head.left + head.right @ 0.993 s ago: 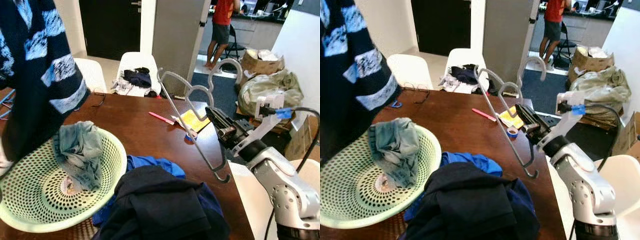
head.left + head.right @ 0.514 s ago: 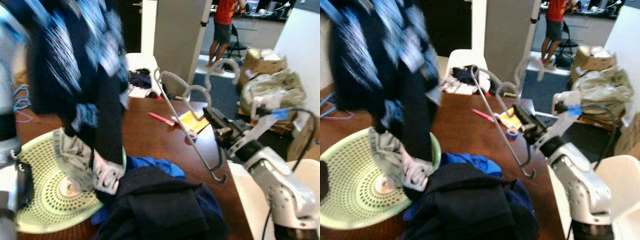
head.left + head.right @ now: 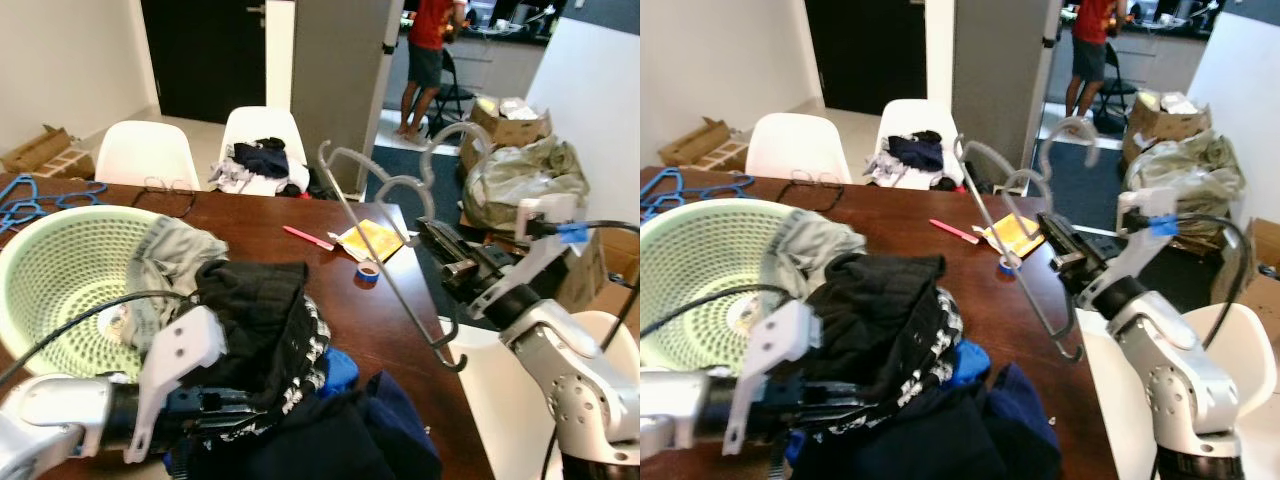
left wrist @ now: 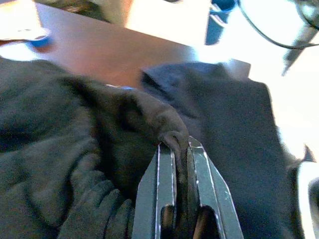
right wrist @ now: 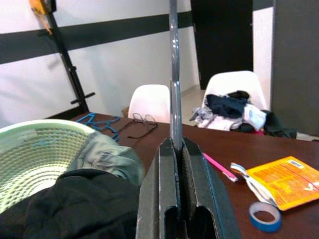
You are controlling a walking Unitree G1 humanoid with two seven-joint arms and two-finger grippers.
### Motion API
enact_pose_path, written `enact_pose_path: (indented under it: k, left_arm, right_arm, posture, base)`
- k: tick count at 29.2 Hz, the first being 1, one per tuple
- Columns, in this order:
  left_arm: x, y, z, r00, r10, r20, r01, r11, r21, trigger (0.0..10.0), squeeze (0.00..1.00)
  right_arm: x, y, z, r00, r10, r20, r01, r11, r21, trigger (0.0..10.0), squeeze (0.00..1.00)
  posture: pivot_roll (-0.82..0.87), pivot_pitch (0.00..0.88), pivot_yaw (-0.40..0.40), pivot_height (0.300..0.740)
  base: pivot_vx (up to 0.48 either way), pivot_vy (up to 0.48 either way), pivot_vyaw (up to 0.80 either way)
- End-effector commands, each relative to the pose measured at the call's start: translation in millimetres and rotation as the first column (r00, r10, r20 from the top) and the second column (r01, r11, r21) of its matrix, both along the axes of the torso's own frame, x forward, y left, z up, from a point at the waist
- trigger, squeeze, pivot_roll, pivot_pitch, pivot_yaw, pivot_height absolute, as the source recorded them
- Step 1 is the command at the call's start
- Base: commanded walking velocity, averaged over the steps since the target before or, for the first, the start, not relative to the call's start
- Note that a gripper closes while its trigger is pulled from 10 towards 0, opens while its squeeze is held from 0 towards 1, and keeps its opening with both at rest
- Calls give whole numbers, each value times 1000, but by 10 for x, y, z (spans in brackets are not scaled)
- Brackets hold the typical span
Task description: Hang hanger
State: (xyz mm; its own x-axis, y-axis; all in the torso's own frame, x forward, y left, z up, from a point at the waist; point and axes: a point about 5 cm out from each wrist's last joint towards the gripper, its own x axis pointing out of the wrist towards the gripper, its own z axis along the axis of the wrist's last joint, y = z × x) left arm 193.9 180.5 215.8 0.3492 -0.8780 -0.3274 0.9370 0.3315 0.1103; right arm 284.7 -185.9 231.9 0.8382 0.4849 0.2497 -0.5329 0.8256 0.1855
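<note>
Right gripper (image 3: 432, 232) pinching grey hanger (image 3: 385, 250), held tilted above table (image 3: 290, 262) edge. Left gripper (image 4: 181, 147) clamped on black sweater (image 3: 255, 320) beside green basket (image 3: 45, 250).

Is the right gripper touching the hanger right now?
Touching. In the right wrist view the right gripper has its fingers closed on the grey hanger, whose bar rises straight out from between them.

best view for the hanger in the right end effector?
Left eye view: the grey hanger shows whole, hook up, held over the table's edge by the right end effector. Right eye view gives the same shape from slightly aside. Right wrist view shows just one thin bar clamped between the fingers.
</note>
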Motion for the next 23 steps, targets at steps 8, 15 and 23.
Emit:
enact_pose_path:
  k: [8, 15, 23]
  left_arm:
    - [179, 628, 632, 880, 331, 342, -357, 934, 15, 0, 0]
    - [257, 964, 917, 718, 518, 465, -556, 829, -64, 0, 0]
    - [244, 1867, 1364, -11, 840, 542, -879, 250, -406, 0, 0]
  right_arm:
    - [9, 24, -23, 1000, 13, -16, -13, 1000, -2, 10000, 0]
    - [11, 24, -23, 1000, 15, -17, -16, 1000, -1, 10000, 0]
    - [11, 38, -16, 1000, 24, -16, -24, 1000, -5, 10000, 0]
  posture:
    - [52, 4, -86, 740]
    - [55, 6, -90, 740]
    - [53, 0, -94, 740]
  base:
    - [0, 0, 0]
    - [0, 0, 0]
    - [0, 0, 0]
